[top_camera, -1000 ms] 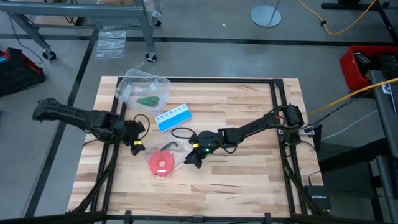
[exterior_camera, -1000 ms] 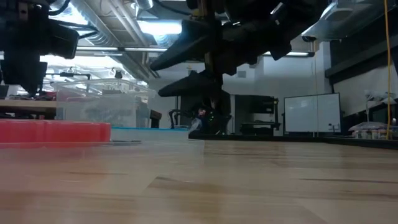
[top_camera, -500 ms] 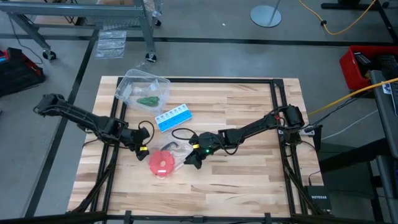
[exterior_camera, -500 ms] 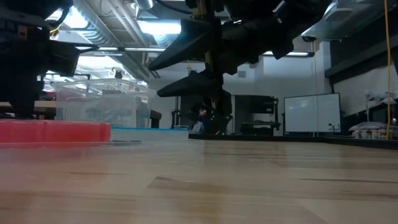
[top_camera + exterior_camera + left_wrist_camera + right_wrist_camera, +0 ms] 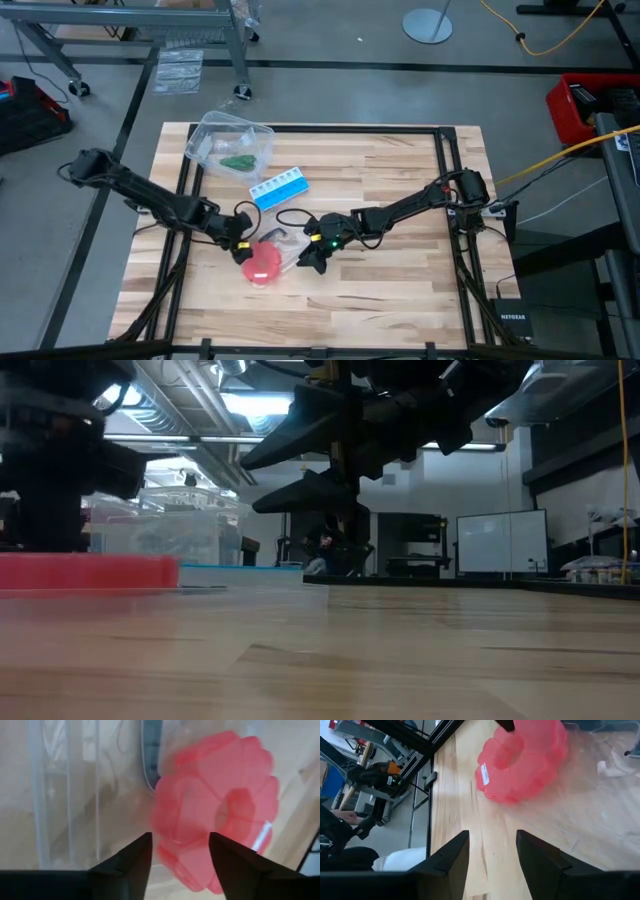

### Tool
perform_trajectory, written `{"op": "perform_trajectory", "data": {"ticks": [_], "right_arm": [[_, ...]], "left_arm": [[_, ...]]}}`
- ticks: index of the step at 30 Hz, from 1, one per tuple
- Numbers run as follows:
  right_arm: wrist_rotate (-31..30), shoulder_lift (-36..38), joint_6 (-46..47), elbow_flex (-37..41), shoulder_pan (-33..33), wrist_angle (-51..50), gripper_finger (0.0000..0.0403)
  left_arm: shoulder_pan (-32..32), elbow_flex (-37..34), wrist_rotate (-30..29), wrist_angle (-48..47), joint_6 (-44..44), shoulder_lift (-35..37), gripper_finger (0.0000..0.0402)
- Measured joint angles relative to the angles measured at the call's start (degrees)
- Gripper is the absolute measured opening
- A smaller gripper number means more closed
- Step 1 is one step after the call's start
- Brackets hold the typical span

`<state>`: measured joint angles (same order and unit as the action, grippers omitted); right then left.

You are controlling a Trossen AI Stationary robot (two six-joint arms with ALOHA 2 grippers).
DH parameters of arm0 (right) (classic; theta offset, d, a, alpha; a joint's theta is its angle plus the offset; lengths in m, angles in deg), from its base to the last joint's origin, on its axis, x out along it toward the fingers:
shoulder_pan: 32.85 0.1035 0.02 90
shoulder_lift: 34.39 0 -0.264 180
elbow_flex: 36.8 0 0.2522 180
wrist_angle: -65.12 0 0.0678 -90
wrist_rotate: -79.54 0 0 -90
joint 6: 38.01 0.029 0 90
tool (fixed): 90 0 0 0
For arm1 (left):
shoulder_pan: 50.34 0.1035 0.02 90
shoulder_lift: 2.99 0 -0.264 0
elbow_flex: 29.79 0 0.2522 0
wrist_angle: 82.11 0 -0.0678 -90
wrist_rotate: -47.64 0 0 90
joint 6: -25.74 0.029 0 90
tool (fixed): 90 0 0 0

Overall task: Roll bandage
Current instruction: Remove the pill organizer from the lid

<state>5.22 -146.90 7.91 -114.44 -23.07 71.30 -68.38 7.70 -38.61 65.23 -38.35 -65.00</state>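
Note:
The dark green bandage [image 5: 238,161] lies as a small bundle inside a clear plastic tub [image 5: 205,135] at the far left of the table. No gripper touches it. My left gripper [image 5: 246,250] is open at the left edge of a red round disc [image 5: 262,267]. In the left wrist view [image 5: 177,852] the disc [image 5: 215,815] reaches in between the fingers. My right gripper [image 5: 312,258] is open and empty, low over the table just right of the disc. Its wrist view [image 5: 492,850] shows the disc [image 5: 520,760] ahead. My left gripper comes at the red disc slanting down from the table's left. Its open fingers [image 5: 132,857] stand on either side of the disc's near rim [image 5: 187,865]. The disc lies flat on the table. I cannot tell whether a finger touches it.
A blue-and-white pill box [image 5: 278,188] lies behind the disc, toward the far edge. Clear plastic film [image 5: 282,238] lies between the disc and my right gripper. A black frame [image 5: 445,160] runs around the table. Bare wood spreads over the near and right parts.
My left gripper has gone toward the table's right and near edges, opening wider, and now stands at the red disc. The disc and the bandage have kept their places.

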Motion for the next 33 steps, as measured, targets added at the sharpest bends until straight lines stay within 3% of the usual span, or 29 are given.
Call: {"op": "perform_trajectory", "data": {"ticks": [6,14,24,33], "right_arm": [[0.0,0.0,-2.3,0.0,0.0,0.0,0.0168],[0.0,0.0,-2.8,0.0,0.0,-0.1,0.0168],[-1.6,0.0,-2.8,0.0,0.0,-0.5,0.0168],[-1.1,0.0,-2.9,0.0,0.0,-0.8,0.0168]], "left_arm": [[0.0,0.1,0.2,11.7,-3.3,-7.9,0.0234],[0.0,0.0,0.1,26.1,-7.8,-13.5,0.0246],[0.0,0.0,-0.9,28.4,-9.5,-14.4,0.0247],[-2.0,2.2,-1.1,34.3,-12.5,-22.8,0.0247]]}}
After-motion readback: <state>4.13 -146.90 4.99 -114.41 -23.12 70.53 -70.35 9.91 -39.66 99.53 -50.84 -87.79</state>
